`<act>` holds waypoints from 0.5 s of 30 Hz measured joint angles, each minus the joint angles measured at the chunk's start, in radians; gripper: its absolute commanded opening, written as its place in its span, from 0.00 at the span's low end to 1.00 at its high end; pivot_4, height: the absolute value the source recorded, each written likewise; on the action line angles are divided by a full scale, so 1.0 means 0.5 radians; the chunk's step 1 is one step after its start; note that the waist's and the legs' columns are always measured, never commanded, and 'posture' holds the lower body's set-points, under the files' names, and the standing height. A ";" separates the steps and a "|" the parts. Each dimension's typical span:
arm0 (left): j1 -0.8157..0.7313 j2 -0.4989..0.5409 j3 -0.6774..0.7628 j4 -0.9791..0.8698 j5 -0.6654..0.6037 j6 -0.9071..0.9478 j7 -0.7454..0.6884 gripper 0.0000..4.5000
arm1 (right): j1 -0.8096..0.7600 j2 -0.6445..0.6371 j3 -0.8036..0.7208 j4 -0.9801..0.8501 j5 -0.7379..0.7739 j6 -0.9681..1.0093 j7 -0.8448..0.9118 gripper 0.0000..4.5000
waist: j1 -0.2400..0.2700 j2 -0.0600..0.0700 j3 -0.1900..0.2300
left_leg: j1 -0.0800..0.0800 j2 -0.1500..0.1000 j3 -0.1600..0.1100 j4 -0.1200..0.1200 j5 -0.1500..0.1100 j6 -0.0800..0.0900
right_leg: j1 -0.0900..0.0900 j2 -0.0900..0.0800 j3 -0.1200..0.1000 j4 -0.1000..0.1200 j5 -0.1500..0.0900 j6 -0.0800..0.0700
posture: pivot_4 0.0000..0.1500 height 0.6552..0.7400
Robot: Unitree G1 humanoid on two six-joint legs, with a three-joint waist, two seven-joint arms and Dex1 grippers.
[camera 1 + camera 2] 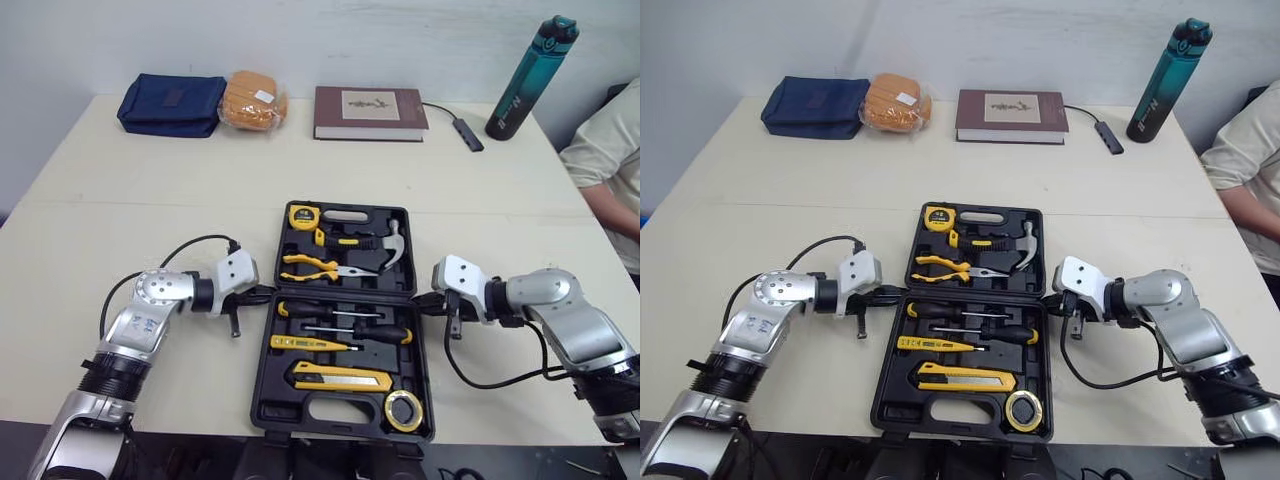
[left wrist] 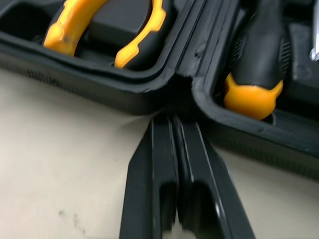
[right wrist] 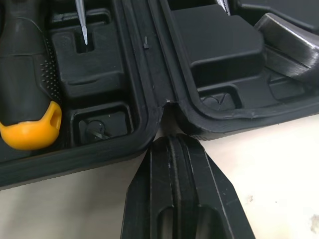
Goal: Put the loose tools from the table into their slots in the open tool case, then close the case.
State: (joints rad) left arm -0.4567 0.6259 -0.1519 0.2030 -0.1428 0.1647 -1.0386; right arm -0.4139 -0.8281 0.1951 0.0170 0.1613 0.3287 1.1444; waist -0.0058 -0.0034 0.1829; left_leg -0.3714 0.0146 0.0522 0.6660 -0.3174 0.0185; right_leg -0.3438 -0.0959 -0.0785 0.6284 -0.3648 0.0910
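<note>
Both jaws sit shut and empty either side of the tool case (image 1: 300, 405); slip under one half, lift evenly together

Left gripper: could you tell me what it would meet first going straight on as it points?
The left gripper would meet the side wall of the tool case at the hinge notch between its halves, apparently very close.
</note>
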 measured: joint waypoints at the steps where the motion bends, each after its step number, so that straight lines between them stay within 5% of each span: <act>1: -0.014 -0.009 0.001 0.018 0.009 -0.001 0.002 0.01 | -0.019 0.007 0.005 0.018 -0.011 0.001 0.004 0.00 | 0.001 0.000 0.000 | 0.000 0.000 0.000 0.001 0.000 0.000 | 0.000 0.000 0.000 0.000 0.000 0.000 | 1.00 1.00; 15: -0.155 -0.071 0.009 0.172 0.079 0.055 0.026 0.01 | -0.206 0.098 0.036 0.211 -0.184 -0.070 -0.003 0.00 | 0.001 0.000 0.000 | 0.001 0.000 0.000 0.001 0.002 -0.001 | -0.001 0.000 0.001 0.002 0.000 0.000 | 1.00 1.00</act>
State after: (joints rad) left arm -0.5343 0.5906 -0.1473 0.2889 -0.1036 0.1921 -1.0256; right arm -0.5170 -0.7793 0.2132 0.1227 0.0692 0.2938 1.1431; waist -0.0053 -0.0034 0.1829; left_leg -0.3710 0.0145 0.0523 0.6665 -0.3166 0.0179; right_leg -0.3441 -0.0959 -0.0782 0.6292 -0.3647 0.0912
